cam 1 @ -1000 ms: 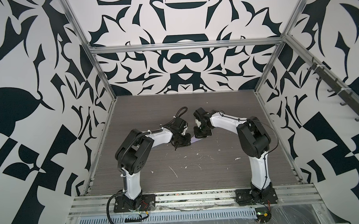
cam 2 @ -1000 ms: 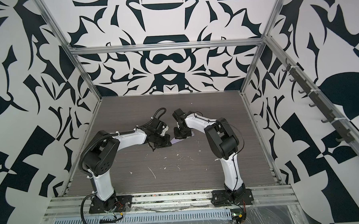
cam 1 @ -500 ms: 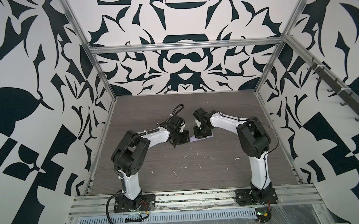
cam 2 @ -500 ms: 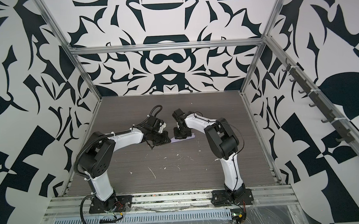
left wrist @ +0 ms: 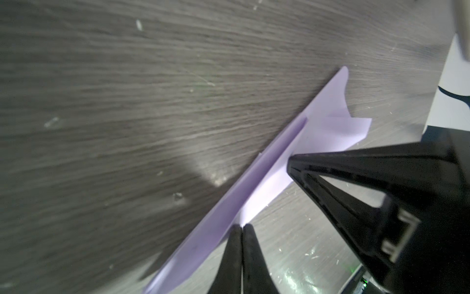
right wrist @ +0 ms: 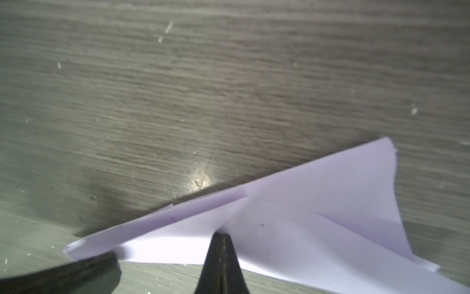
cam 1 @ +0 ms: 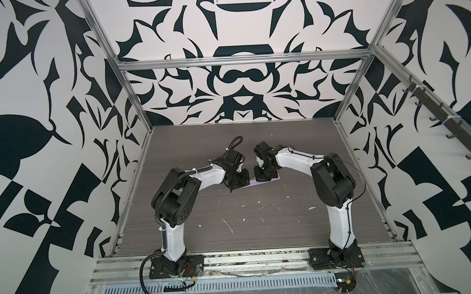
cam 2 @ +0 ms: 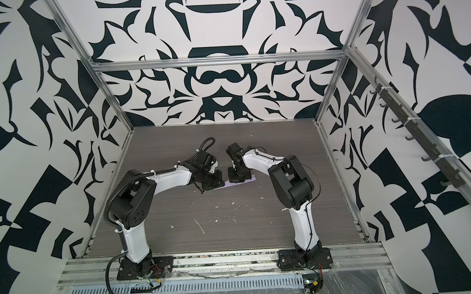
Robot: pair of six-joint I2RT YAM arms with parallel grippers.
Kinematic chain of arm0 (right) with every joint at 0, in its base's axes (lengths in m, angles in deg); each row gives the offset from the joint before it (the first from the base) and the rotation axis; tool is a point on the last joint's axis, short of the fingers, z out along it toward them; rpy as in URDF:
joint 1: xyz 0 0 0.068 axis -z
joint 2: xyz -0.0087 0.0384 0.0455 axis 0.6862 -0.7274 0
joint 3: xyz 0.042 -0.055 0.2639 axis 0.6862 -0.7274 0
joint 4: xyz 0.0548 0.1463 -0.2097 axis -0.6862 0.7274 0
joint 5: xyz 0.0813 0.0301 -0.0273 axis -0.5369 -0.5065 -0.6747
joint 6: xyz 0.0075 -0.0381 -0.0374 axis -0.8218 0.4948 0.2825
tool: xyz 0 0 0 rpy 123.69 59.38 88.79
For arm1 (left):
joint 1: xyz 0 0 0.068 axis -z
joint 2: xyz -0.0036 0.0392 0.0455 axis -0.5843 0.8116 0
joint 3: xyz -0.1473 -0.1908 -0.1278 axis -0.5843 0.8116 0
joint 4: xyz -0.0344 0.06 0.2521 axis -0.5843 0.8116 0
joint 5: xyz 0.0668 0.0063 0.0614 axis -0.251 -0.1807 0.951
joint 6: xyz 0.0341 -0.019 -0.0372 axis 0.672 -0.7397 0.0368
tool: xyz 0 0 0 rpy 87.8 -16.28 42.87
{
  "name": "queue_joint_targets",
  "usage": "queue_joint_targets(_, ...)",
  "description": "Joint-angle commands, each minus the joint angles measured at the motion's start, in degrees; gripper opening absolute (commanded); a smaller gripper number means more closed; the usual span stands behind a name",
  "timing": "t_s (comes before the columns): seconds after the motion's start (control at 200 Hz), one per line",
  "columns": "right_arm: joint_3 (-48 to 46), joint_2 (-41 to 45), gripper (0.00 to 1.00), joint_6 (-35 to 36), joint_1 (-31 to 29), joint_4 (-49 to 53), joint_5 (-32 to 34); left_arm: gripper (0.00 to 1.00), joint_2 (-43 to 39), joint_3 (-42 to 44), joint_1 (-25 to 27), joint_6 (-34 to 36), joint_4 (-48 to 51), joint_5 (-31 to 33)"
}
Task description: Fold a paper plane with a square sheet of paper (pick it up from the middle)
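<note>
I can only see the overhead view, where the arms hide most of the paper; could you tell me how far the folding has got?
Observer: The left wrist view shows a slim plane lying on the table, with lengthwise creases and a notched tail.
Operator: Thank you. Is the left pincer open?
Observer: No, the left pincer is shut, its tips touching the plane's edge.
Operator: And the right one?
Observer: The right pincer is shut too, its tips on the plane near the middle crease. I cannot tell whether it pinches a layer.
</note>
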Motion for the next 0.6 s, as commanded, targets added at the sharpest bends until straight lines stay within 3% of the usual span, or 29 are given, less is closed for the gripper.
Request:
queue_joint_targets(0.0, -3.88, -5.1, 0.01, 0.33, 0.16, 2.61, 5.02, 0.07, 1.07, -1.5, -0.05, -1.15, 4.86, 2.17)
queue_joint_targets(0.595, -4.16, -5.62, 0.01, 0.5, 0.16, 2.88, 6.17, 0.08, -0.79, -0.2, -2.29, -0.44, 12.23, 8.67)
